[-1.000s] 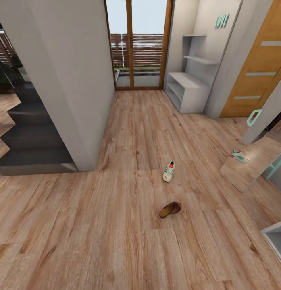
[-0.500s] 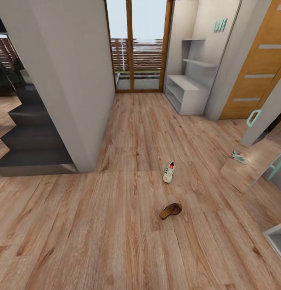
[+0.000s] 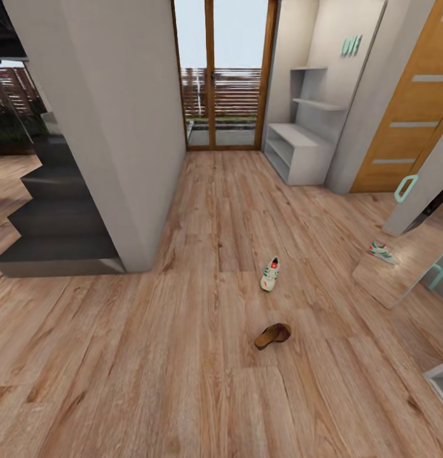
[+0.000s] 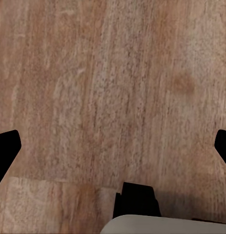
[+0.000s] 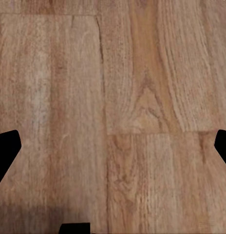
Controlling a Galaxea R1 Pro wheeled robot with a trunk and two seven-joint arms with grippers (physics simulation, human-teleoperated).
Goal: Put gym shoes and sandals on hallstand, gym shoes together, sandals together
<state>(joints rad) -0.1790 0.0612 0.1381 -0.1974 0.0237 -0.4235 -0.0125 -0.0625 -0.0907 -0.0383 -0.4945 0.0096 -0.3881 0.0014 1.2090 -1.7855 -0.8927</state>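
One cream-white gym shoe [image 3: 269, 274] lies on the wood-plank corridor floor [image 3: 202, 267] in the head view, toe pointing towards me. A dark brown sandal [image 3: 272, 335] lies a short way nearer than it. A second gym shoe [image 3: 381, 252] shows at the left edge of a mirrored panel; I cannot tell whether it is a reflection. The pale grey hallstand [image 3: 300, 149] stands far off on the right wall under mint letters [image 3: 351, 44], its tiers bare. My left gripper [image 4: 113, 148] and right gripper [image 5: 113, 146] hang open over bare floor, holding nothing. The second sandal is out of view.
A grey wall block [image 3: 119, 127] and dark stairs [image 3: 56, 216] fill the left. A glass door [image 3: 224, 76] closes the far end. At right are a wooden door [image 3: 412, 108], a mirrored door with a mint handle [image 3: 405, 187] and a white box corner [image 3: 440, 381].
The whole head picture has shifted slightly down and to the right, so the camera has moved. The shoes and sandal lie where they were.
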